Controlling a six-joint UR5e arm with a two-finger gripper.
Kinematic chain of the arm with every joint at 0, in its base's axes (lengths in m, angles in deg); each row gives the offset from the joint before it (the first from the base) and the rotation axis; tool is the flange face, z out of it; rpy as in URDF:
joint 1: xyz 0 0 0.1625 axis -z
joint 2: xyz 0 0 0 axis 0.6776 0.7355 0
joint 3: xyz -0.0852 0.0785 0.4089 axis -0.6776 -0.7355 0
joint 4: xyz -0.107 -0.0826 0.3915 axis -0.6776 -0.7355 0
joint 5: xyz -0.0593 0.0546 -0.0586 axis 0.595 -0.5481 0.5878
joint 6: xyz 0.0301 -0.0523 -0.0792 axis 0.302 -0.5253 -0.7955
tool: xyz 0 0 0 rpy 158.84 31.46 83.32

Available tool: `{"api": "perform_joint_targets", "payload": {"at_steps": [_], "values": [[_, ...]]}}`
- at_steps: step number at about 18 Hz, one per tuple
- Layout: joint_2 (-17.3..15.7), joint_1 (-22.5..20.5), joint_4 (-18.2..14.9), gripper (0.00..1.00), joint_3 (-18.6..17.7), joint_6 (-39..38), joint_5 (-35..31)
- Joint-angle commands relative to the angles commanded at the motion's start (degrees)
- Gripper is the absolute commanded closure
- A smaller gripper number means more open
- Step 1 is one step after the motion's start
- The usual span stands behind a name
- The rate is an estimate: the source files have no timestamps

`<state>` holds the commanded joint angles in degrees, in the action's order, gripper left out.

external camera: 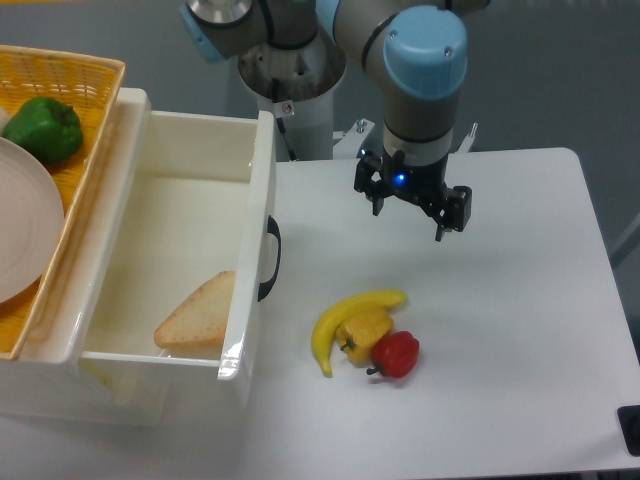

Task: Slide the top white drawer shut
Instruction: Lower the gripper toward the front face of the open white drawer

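— On the left of the table (500, 230): the top white drawer (180, 200), pulled well out, its front panel facing right with the black curved handle (270, 258) on it. Inside, against the front wall, a wedge of bread (195, 315).

— And up above the drawer, further left?

— Resting on the cabinet top: a yellow wicker basket (85, 75) holding a green pepper (42, 128) and part of a white plate (25, 220).

— Over the table, right of the drawer?

— Hanging there on the arm, the gripper (412, 215), pointing down, fingers (378, 205) spread apart with nothing between them. Clear of the drawer, well to the right of the handle, touching nothing.

— Below the gripper?

— Lying on the white surface near the drawer front: a banana (340, 322) curving around a yellow pepper (365, 335), with a red pepper (397, 355) pressed against the yellow one. All three apart from the drawer and from the gripper.
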<state>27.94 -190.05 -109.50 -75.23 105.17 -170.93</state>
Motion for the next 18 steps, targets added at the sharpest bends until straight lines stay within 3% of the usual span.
{"api": "perform_joint_targets", "payload": {"at_steps": [11,18], "values": [[2.6,0.0,1.1,0.00,-1.5,-1.1,0.0],[4.3,0.4,3.2,0.00,-3.0,-11.1,0.3]]}}
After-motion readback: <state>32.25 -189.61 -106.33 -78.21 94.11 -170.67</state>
